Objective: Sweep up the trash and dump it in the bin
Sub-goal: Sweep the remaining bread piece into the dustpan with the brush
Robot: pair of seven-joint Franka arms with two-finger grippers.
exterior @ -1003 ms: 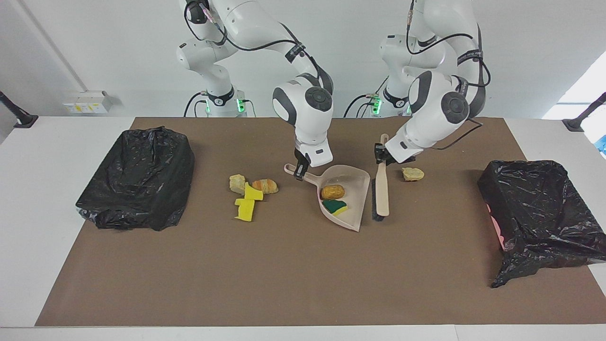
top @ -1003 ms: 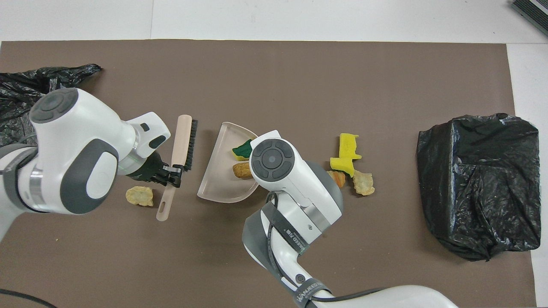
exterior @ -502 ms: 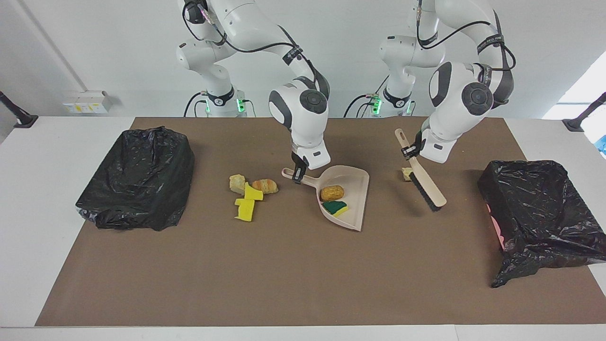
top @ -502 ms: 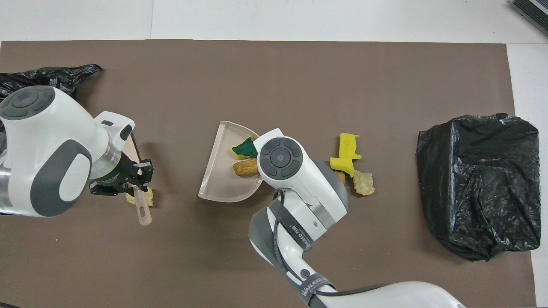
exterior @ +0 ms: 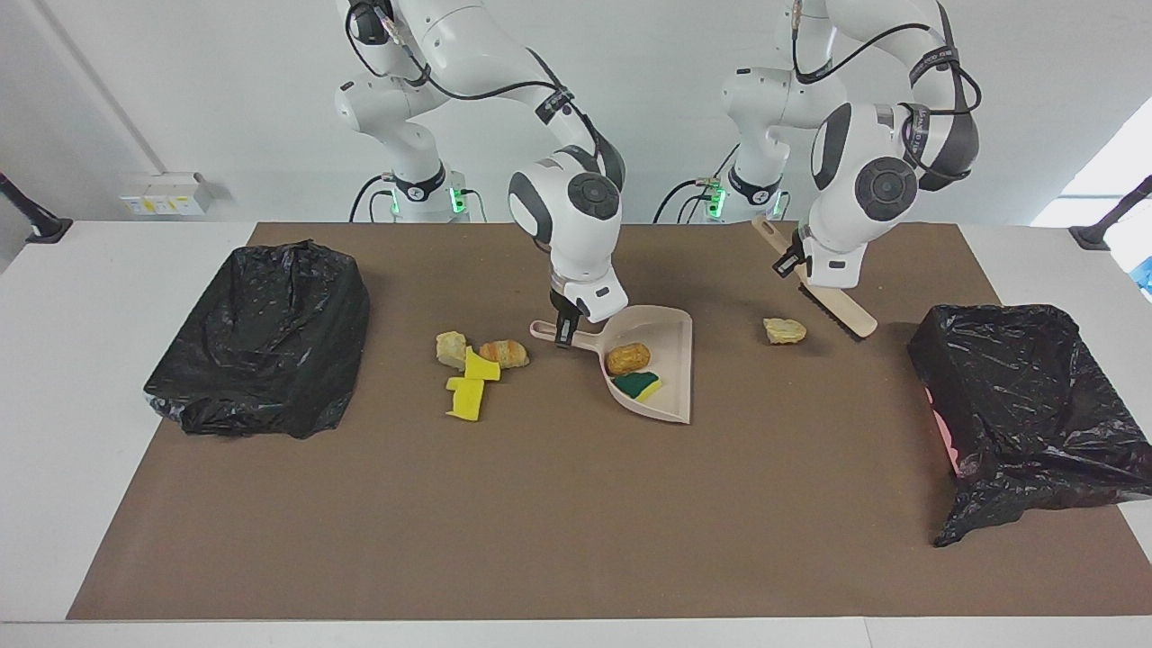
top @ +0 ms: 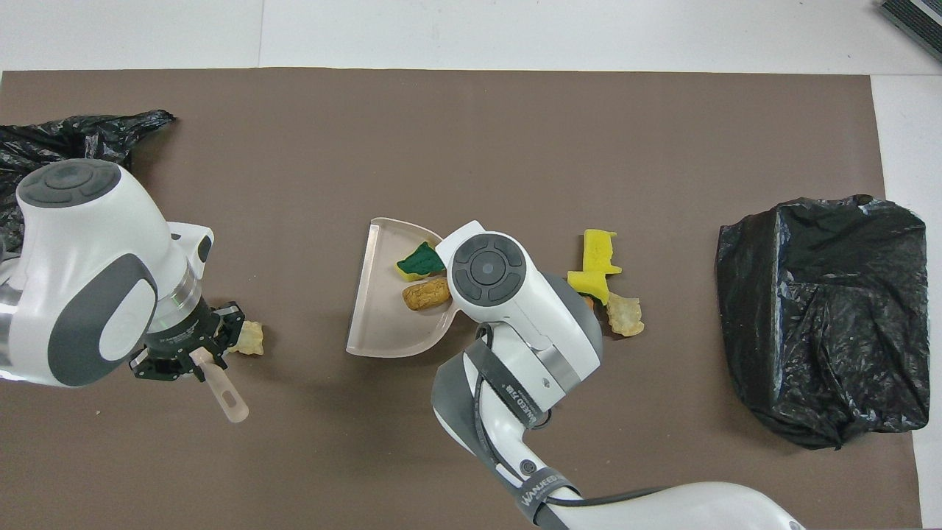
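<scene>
My right gripper (exterior: 565, 331) is shut on the handle of the beige dustpan (exterior: 668, 346), which sits mid-mat. An orange lump (exterior: 628, 358) and a green-topped sponge (exterior: 637, 385) lie in the pan (top: 379, 309). My left gripper (exterior: 790, 262) is shut on the beige brush (exterior: 841, 310), held tilted over the mat. One tan scrap (exterior: 784, 330) lies beside the brush's bristles, between brush and dustpan. More trash lies beside the dustpan's handle: a tan lump (exterior: 451, 348), an orange lump (exterior: 505, 353) and two yellow sponges (exterior: 468, 396).
One black-bagged bin (exterior: 261, 337) stands at the right arm's end of the brown mat. Another (exterior: 1026, 405) stands at the left arm's end, close to the brush. The right arm's wrist (top: 489, 269) covers the dustpan's handle from above.
The left arm lifted the brush from beside the dustpan and carried it over the tan scrap toward its own end. The dustpan turned slightly in the right gripper.
</scene>
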